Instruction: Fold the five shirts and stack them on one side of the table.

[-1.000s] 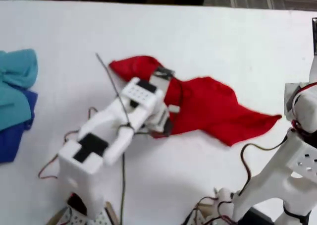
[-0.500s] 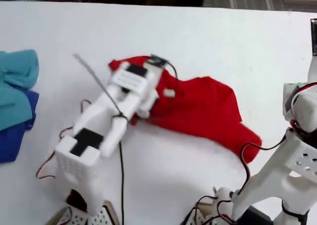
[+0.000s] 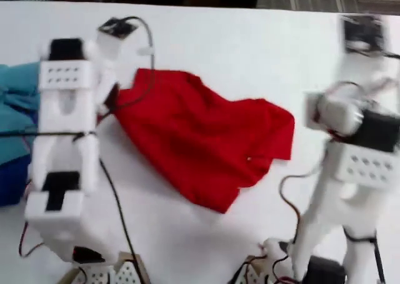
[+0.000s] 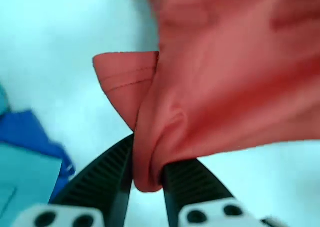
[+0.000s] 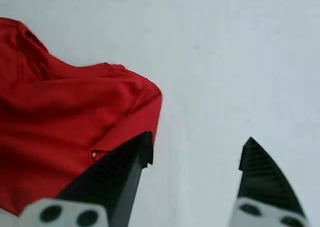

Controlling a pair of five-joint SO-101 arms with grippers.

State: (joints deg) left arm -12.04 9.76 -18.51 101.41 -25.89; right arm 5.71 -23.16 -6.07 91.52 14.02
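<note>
Shift: left arm has swung toward the teal shirt (image 3: 17,102) and blue shirt (image 3: 12,181), hauling the red shirt (image 3: 206,140) along.
Left gripper (image 4: 148,174): clamped tight on a bunched fold of red shirt.
Right gripper (image 5: 197,152): jaws wide apart, empty, over bare table (image 3: 250,40) beside the shirt's edge.
Whereabouts: red shirt sprawls mid-table, unfolded.
</note>
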